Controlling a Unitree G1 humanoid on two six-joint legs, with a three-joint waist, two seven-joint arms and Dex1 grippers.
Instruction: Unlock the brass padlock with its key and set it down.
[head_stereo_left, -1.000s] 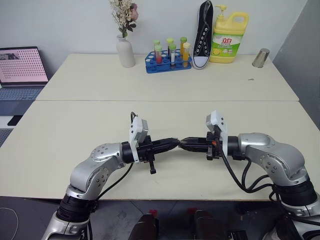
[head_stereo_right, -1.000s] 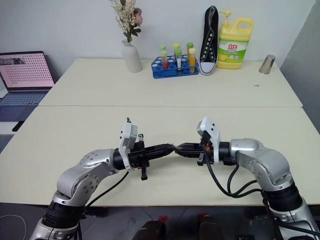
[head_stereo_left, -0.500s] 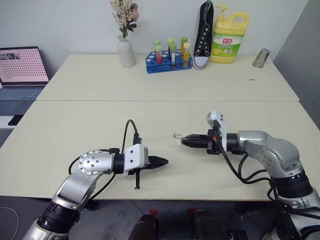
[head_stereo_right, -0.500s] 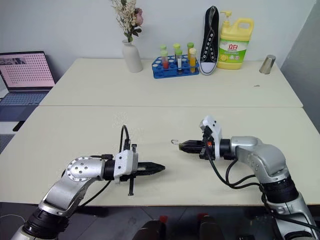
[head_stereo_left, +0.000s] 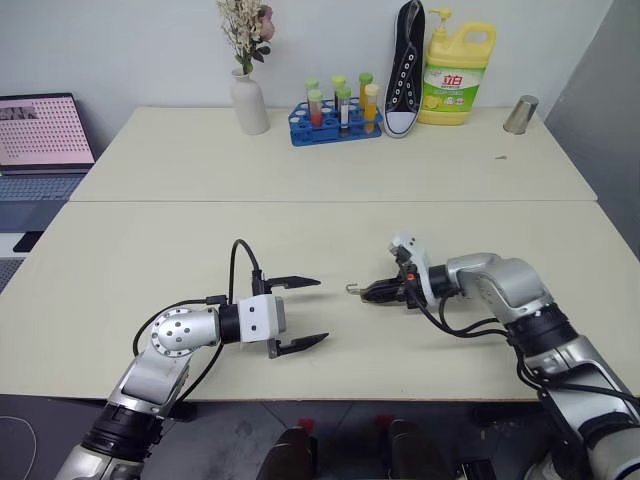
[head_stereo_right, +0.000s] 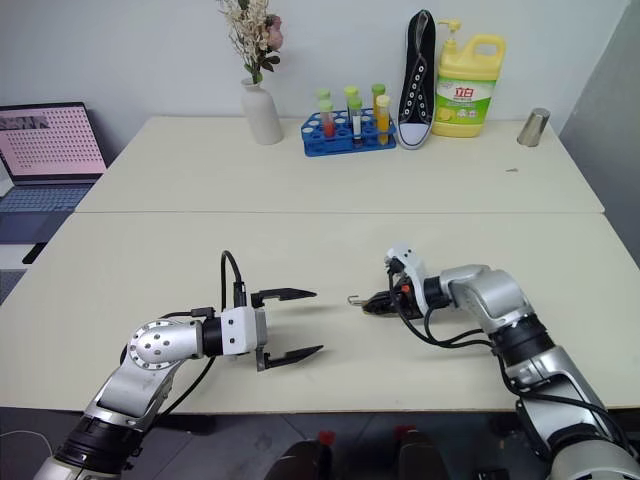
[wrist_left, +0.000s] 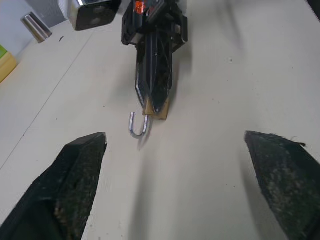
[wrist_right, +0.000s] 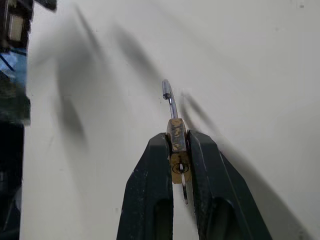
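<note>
Padlock work sits low in the left eye view: the left gripper (head_stereo_left: 300, 312) hovers at lower centre-left with its two black fingers spread wide, one above the other in the frame, nothing between them. To its right, just past the middle, the right gripper (head_stereo_left: 372, 291) is pinched on the brass padlock (head_stereo_left: 363, 290), whose thin silver shackle pokes out toward the left gripper, low over the cream table (head_stereo_left: 150, 250). Along the top of the frame stand a white vase (head_stereo_left: 250, 103) with dried flowers, a blue rack of test tubes (head_stereo_left: 337, 115), a black sneaker (head_stereo_left: 405, 68) propped on end, a yellow detergent bottle (head_stereo_left: 457, 77) and a metal cup (head_stereo_left: 520, 115); a laptop (head_stereo_left: 42, 135) sits at the upper left edge. The right eye view gives the same layout, with the splayed left fingers at lower centre and the lock-holding gripper right of middle. In the left wrist view, the wide-apart fingertips (wrist_left: 80, 170) rise from the two bottom corners, and in the upper middle the right gripper faces the camera, the brass body nipped at its tip and the shackle loop hanging open below it. In the right wrist view, the two black fingers (wrist_right: 155, 185) press either side of the brass body at centre, keyhole end toward the camera, the shackle arching up the frame.
</note>
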